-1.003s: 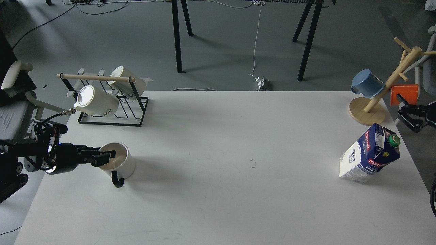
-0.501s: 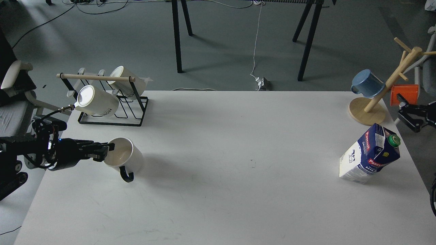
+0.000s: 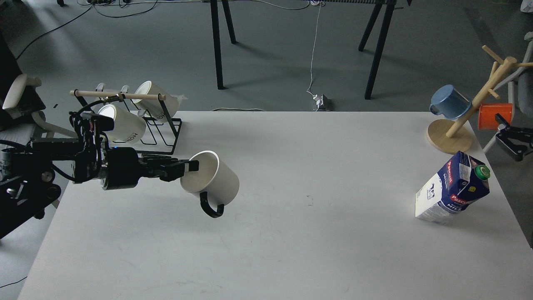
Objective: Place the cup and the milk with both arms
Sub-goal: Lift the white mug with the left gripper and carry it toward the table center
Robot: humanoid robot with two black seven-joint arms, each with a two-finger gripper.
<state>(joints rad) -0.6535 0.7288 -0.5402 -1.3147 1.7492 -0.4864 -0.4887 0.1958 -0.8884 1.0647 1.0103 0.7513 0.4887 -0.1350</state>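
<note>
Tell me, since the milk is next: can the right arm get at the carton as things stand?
Probably yes. The right gripper hangs open just off the table's right edge, behind the carton. Nothing lies between them; the mug tree stands farther back, to the side.

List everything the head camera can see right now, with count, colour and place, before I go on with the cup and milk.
cup: 1, white with black handle, tilted, held above the table's left half.
milk carton: 1, blue and white, green cap, table's right edge.
table: 1, white, fills the foreground.
rack mugs: 2, white, on the wire rack.
wire rack: 1, black with wooden bar, far-left corner.
mug tree: 1, wooden, far-right corner.
blue cup: 1, hanging on the mug tree.
orange cup: 1, hanging on the mug tree.
left gripper: black, clamped on the cup's rim.
right gripper: black, open, off the table's right edge.
</note>
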